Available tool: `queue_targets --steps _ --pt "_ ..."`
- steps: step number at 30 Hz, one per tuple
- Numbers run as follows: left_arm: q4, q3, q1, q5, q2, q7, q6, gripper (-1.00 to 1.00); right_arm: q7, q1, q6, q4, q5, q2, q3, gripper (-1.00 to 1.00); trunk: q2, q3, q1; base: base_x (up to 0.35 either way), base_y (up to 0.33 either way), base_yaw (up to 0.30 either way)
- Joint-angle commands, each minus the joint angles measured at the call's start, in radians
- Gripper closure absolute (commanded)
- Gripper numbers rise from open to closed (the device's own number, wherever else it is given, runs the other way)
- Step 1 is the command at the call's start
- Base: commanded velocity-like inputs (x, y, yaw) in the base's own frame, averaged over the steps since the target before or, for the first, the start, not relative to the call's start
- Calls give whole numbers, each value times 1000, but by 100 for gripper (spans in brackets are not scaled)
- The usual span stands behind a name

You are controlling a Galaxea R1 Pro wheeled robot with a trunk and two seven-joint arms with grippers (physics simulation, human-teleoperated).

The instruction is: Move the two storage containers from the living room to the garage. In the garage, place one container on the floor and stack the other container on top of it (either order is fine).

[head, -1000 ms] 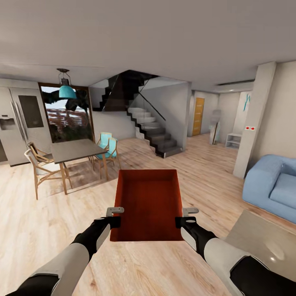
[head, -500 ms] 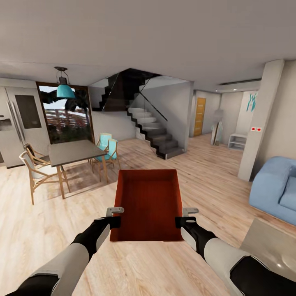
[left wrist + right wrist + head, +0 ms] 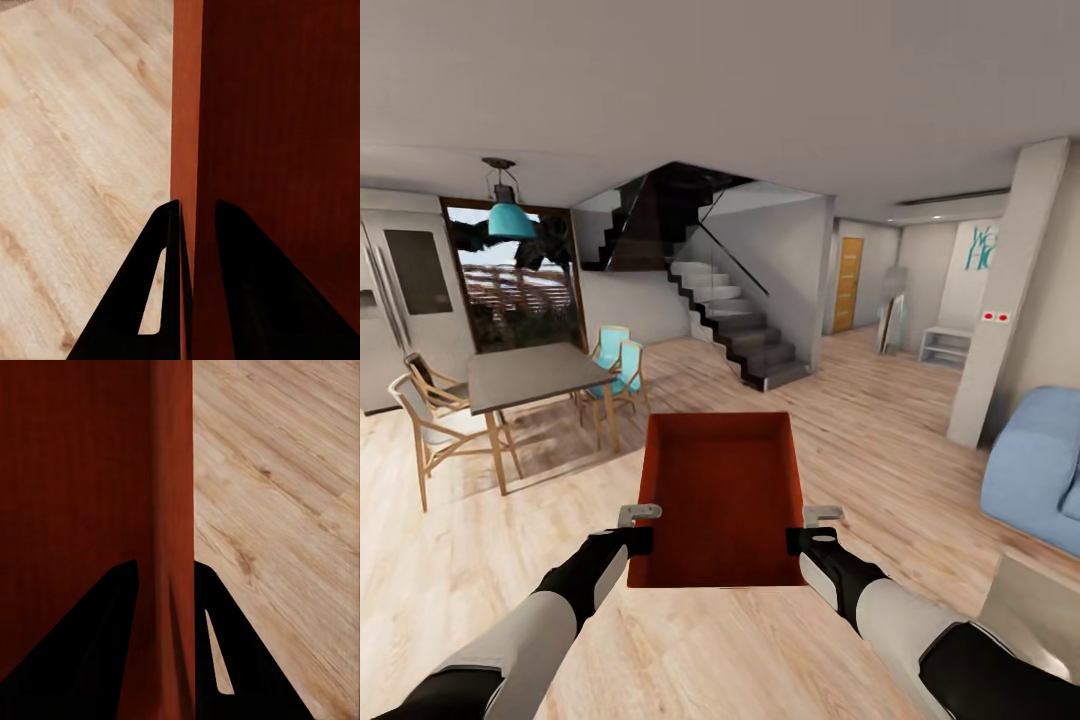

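Light wood-plank floor point(image 3: 900, 470) runs to a dark staircase point(image 3: 735, 325) at twelve o'clock. A dining table point(image 3: 530, 375) with chairs stands at ten o'clock under a teal pendant lamp point(image 3: 510, 215); a blue sofa point(image 3: 1040, 470) sits at three o'clock.

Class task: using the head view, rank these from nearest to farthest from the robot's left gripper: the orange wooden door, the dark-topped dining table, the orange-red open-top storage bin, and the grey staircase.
1. Orange-red open-top storage bin: its left wall is clamped in the left gripper.
2. Dark-topped dining table: ahead, to the left.
3. Grey staircase: farther back, centre.
4. Orange wooden door: far end, down the hall on the right.

View moved forward; sofa point(image 3: 1035, 465) exiting.
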Motion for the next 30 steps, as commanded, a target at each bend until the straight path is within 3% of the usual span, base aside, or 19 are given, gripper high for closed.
queue_targets --steps 1,8,30 --pt "-1 4 0 11 0 10 3 100 19 0 6 -5 -7 -1 24 100 0 0 1 323 0 0" --pt "4 5 0 13 0 10 -34 100 19 0 6 -5 -7 -1 24 100 0 0 1 323 0 0" --pt "6 6 0 15 1 10 -28 100 19 0 6 -5 -7 -1 24 100 0 0 1 323 0 0"
